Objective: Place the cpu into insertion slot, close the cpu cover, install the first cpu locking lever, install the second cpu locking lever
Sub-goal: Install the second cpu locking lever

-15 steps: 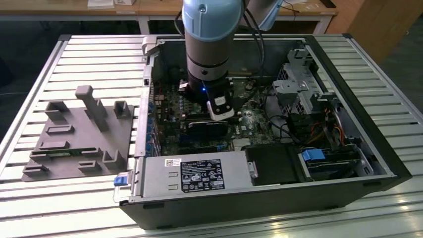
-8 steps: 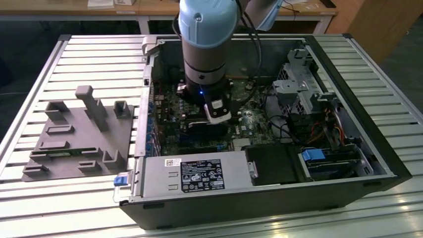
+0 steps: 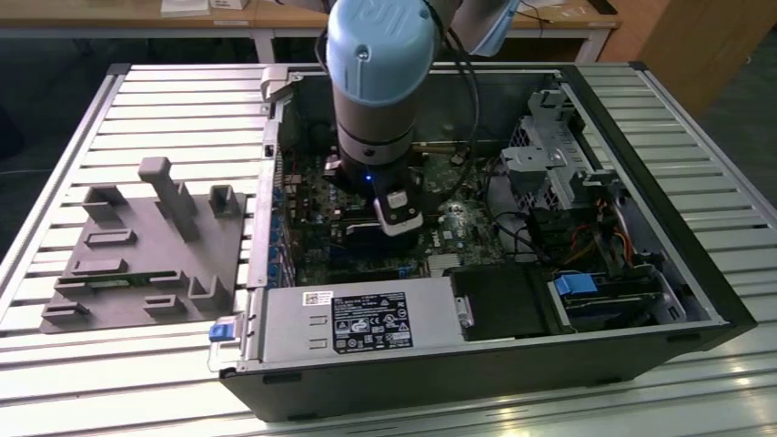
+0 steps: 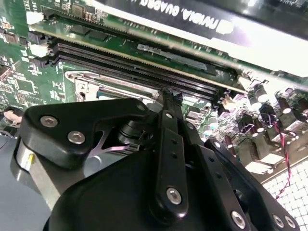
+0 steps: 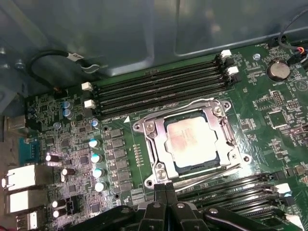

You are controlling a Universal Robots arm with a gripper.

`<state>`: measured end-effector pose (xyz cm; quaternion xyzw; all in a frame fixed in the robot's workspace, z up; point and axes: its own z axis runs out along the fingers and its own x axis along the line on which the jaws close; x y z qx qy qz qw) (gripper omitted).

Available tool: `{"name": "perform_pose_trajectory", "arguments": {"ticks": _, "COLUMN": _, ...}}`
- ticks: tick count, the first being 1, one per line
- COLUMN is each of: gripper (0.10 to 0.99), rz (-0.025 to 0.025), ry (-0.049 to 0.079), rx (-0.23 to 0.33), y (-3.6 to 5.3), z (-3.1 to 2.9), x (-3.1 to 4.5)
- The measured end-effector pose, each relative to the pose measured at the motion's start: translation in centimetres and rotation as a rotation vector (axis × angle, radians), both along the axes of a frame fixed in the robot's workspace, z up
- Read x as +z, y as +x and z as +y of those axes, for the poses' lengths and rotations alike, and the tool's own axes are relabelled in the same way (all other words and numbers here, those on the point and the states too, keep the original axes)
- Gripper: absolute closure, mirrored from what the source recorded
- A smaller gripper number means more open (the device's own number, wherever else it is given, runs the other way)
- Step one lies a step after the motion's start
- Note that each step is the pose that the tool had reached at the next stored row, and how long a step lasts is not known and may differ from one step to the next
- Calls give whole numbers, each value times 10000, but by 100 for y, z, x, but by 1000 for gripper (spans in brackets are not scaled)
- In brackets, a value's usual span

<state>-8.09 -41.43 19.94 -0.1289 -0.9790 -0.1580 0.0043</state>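
Note:
In the first wrist view the cpu (image 5: 192, 139) lies flat in the insertion slot (image 5: 150, 129) on the green motherboard, its silvery top showing through the window of the cpu cover (image 5: 220, 129), which lies down over it. One thin locking lever (image 5: 178, 108) runs along the socket's far edge. Another lever (image 5: 211, 175) runs slanted along the near edge, standing slightly off the frame. My gripper (image 5: 166, 190) is shut, its fingertips right at that lever's near end. The second wrist view has the gripper (image 4: 168, 96) tips at the socket edge. In the exterior view the gripper (image 3: 395, 218) reaches down into the open case.
Long black memory slots (image 5: 159, 86) flank the socket on both sides. A graphics card (image 4: 192, 19) stands close by. The grey power supply (image 3: 352, 319) and drive bays (image 3: 559, 164) line the case. A grey fixture plate (image 3: 146, 246) lies at the exterior view's left.

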Motion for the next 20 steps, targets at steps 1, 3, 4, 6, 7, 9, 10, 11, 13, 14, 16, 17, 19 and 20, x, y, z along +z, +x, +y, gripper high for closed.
{"name": "perform_pose_trajectory", "arguments": {"ticks": 1, "gripper": 984, "rz": -3, "ry": 32, "rx": 0, "y": -6, "z": -9, "x": -9}}
{"name": "perform_pose_trajectory", "arguments": {"ticks": 3, "gripper": 984, "rz": -7, "ry": 141, "rx": 1, "y": -17, "z": -19, "x": -20}}
{"name": "perform_pose_trajectory", "arguments": {"ticks": 4, "gripper": 984, "rz": -8, "ry": 227, "rx": 1, "y": -23, "z": -23, "x": -22}}
{"name": "perform_pose_trajectory", "arguments": {"ticks": 6, "gripper": 984, "rz": -12, "ry": 389, "rx": 0, "y": -32, "z": -30, "x": -31}}
{"name": "perform_pose_trajectory", "arguments": {"ticks": 7, "gripper": 984, "rz": -13, "ry": 428, "rx": 0, "y": -36, "z": -34, "x": -39}}
{"name": "perform_pose_trajectory", "arguments": {"ticks": 9, "gripper": 984, "rz": -14, "ry": 457, "rx": 2, "y": -40, "z": -40, "x": -63}}
{"name": "perform_pose_trajectory", "arguments": {"ticks": 10, "gripper": 984, "rz": -14, "ry": 465, "rx": 1, "y": -43, "z": -41, "x": -74}}
{"name": "perform_pose_trajectory", "arguments": {"ticks": 11, "gripper": 984, "rz": -13, "ry": 475, "rx": 1, "y": -46, "z": -42, "x": -84}}
{"name": "perform_pose_trajectory", "arguments": {"ticks": 13, "gripper": 984, "rz": -13, "ry": 496, "rx": 1, "y": -54, "z": -42, "x": -97}}
{"name": "perform_pose_trajectory", "arguments": {"ticks": 14, "gripper": 984, "rz": -13, "ry": 508, "rx": 1, "y": -59, "z": -42, "x": -103}}
{"name": "perform_pose_trajectory", "arguments": {"ticks": 16, "gripper": 984, "rz": -13, "ry": 535, "rx": 1, "y": -66, "z": -41, "x": -110}}
{"name": "perform_pose_trajectory", "arguments": {"ticks": 17, "gripper": 984, "rz": -13, "ry": 550, "rx": 2, "y": -66, "z": -40, "x": -112}}
{"name": "perform_pose_trajectory", "arguments": {"ticks": 19, "gripper": 984, "rz": -13, "ry": 582, "rx": 2, "y": -67, "z": -37, "x": -116}}
{"name": "perform_pose_trajectory", "arguments": {"ticks": 20, "gripper": 984, "rz": -12, "ry": 595, "rx": 1, "y": -68, "z": -35, "x": -117}}
